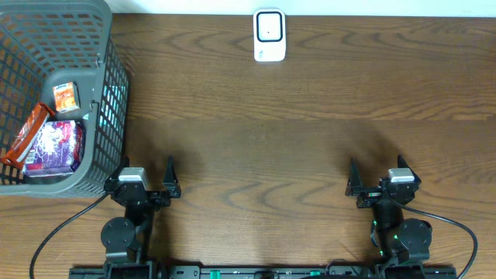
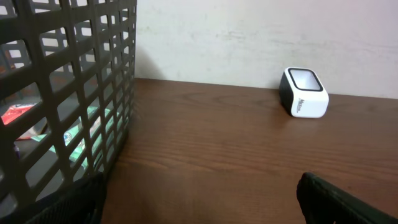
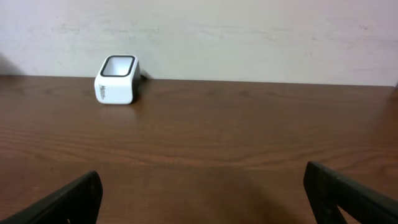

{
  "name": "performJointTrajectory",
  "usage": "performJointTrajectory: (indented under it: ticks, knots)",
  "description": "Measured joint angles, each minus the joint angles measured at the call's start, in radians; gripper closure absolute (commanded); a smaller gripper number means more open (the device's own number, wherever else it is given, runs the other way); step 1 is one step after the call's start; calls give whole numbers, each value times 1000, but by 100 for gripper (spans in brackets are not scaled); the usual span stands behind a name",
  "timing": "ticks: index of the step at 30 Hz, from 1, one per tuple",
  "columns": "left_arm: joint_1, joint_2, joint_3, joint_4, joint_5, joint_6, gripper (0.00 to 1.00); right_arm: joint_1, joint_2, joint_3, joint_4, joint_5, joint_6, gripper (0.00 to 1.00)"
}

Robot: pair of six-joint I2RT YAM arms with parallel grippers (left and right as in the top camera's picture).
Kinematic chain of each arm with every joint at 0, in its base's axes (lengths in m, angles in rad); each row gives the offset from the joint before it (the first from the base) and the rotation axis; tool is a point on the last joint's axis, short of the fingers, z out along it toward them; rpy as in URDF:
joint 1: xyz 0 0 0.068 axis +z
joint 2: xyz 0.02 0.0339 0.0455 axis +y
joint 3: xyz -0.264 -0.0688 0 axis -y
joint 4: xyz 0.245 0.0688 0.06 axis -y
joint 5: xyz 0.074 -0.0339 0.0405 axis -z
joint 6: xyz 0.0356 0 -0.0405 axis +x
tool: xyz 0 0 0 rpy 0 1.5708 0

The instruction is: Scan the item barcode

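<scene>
Wood-grain dark brown surface (image 1: 271, 132) carries everything, and the largest thing on it is a grey plastic lattice basket (image 1: 108, 93) at the far left corner, seen from the left wrist as a grid wall (image 2: 68, 93) with blurred packaging behind it. The basket holds at least four packaged items. A purple and pink flat pouch (image 1: 56, 146) lies on its floor, with print too small to read. A long red-brown wrapped bar (image 1: 23, 138) lies slanted over the pouch's left edge, its long axis running from near left to far right. A small orange packet (image 1: 67, 96) sits beyond them, apart from both, and its label cannot be read either. No barcode can be made out on any of them. A white box-shaped scanner with a dark window (image 1: 270, 35) stands at the middle of the far edge, well apart from the basket. Its longer side runs far to near, and its window is turned upward. Dark lettering runs along its side in both wrist views (image 2: 303, 93) (image 3: 116, 79), but is too small to read. The left arm (image 1: 128, 209) and right arm (image 1: 395, 213) sit at the near edge, each with its jaws spread wide and holding nothing.
</scene>
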Motion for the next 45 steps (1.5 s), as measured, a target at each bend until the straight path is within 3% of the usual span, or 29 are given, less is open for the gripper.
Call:
performJointTrajectory:
  ticks: [45]
  knots:
    - [0,0,0,0,0,0,2,-6,0,0,0,7,-16,1]
